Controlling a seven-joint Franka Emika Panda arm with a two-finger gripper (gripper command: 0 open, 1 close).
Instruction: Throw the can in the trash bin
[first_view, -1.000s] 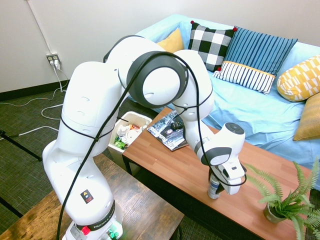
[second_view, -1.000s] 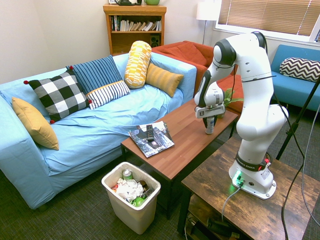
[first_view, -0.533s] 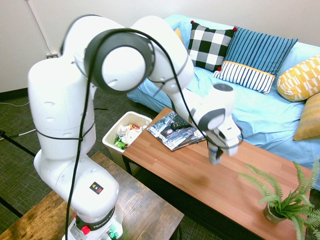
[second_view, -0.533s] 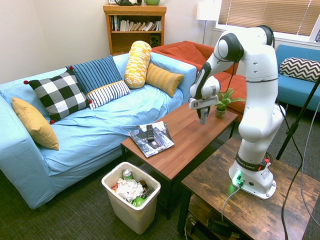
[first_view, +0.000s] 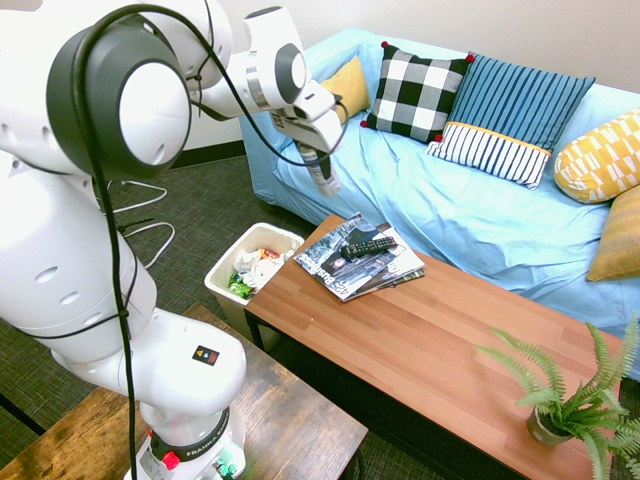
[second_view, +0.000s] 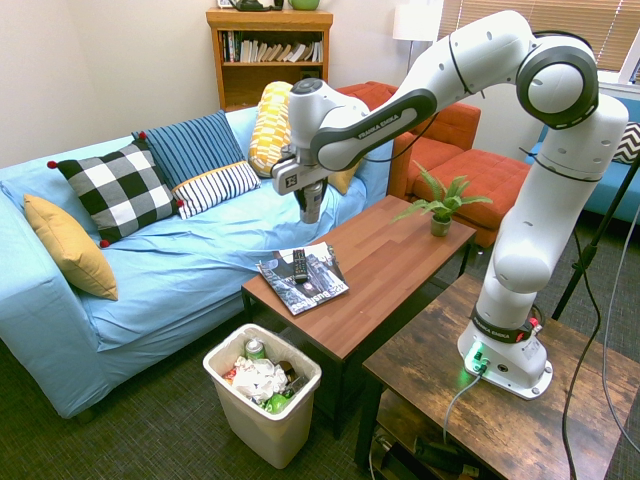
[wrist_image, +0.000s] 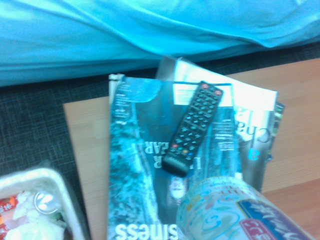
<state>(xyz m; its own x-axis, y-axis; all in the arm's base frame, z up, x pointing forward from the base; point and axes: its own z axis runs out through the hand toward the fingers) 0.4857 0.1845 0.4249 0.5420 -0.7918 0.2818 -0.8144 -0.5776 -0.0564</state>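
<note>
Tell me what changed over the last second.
The gripper lifted the can off the coffee table near the plant and swung it over the magazines, toward the trash bin. Jaws shut on the can. Remote, magazines, bin unmoved.

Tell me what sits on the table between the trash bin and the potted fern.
In the second exterior view: a stack of magazines with a remote on top; the rest is bare tabletop.

Wooden coffee table (first_view: 430, 350) bearing a stack of magazines (first_view: 350, 265) at one end, with a black remote control (first_view: 368, 245) laid on top, and a potted fern (first_view: 565, 400) at the other. Behind it, a light-blue sofa (second_view: 190, 250) lined with checked (first_view: 418, 92), striped (first_view: 515, 105) and yellow (first_view: 603, 155) cushions.
</note>
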